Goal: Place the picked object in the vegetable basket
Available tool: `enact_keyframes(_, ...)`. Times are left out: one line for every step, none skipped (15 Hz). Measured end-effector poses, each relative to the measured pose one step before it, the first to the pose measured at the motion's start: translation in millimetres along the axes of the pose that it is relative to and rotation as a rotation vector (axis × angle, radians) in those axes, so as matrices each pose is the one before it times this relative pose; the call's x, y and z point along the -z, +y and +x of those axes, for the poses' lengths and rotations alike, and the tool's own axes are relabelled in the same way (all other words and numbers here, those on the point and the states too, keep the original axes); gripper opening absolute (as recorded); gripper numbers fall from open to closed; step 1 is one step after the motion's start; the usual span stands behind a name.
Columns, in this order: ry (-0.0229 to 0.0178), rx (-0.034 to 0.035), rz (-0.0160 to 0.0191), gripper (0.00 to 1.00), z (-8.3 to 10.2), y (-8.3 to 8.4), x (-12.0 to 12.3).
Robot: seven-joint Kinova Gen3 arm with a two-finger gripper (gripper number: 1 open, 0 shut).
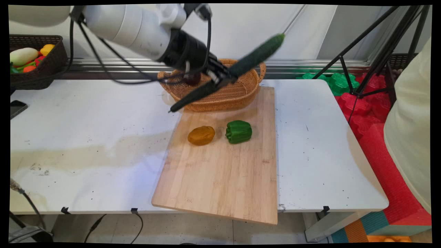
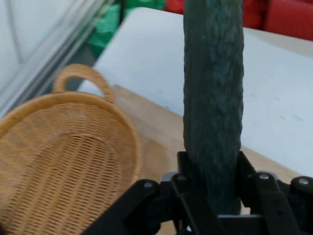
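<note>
A: What's in the gripper [image 1: 223,78]?
B: I see its fingers clamped on one cucumber [image 1: 256,56], long, dark green, bumpy skin, held tilted in the air over the wicker basket [image 1: 246,92].
A: Counts?
B: One cutting board [image 1: 220,172] on the table [image 1: 86,144], carrying one green pepper [image 1: 238,131] and one brownish potato [image 1: 201,135], just beside each other.

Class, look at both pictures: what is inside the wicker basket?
The wicker basket shows only bare weave in the hand view. In the main view the gripper and its cucumber cover part of it, so that part stays unseen.
</note>
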Motion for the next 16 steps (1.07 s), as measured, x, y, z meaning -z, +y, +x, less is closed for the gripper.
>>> enact_keyframes(0.00367,0.03025,0.03083,0.00,5.71,-10.28,-2.86)
enact_keyframes(0.00089,0.02134,0.02145,0.00,3.74,-7.18,-2.63)
enact_keyframes(-0.00050,0.02057,0.01993,0.00,3.36,-6.64,-3.06)
enact_keyframes(-0.00087,0.02140,0.02242,0.00,3.99,-7.42,-3.90)
enact_keyframes(-0.00263,0.02013,0.02007,0.00,3.67,-6.90,-4.73)
enact_keyframes(-0.00246,0.02001,0.02016,0.00,3.42,-6.94,-4.52)
enact_keyframes(-0.00300,0.01858,0.01808,0.00,3.21,-6.47,-4.96)
enact_keyframes(-0.00294,0.01529,0.01514,0.00,2.72,-5.36,-4.41)
enact_keyframes(-0.00332,0.01523,0.01488,0.00,2.56,-5.15,-4.57)
enact_keyframes(-0.00481,0.01737,0.01728,0.00,2.70,-5.97,-5.84)
enact_keyframes(-0.00572,0.01529,0.01594,0.00,2.38,-5.35,-5.86)
enact_keyframes(-0.00369,0.00776,0.00825,0.00,1.36,-2.72,-3.63)
enact_keyframes(-0.00704,0.00926,0.01198,0.00,1.69,-3.84,-5.68)
enact_keyframes(-0.00559,0.00485,0.00757,0.00,0.92,-2.24,-3.94)
enact_keyframes(-0.00972,0.00655,0.01049,0.00,0.92,-3.02,-5.88)
enact_keyframes(-0.00841,0.00399,0.00603,0.00,0.10,-1.64,-4.26)
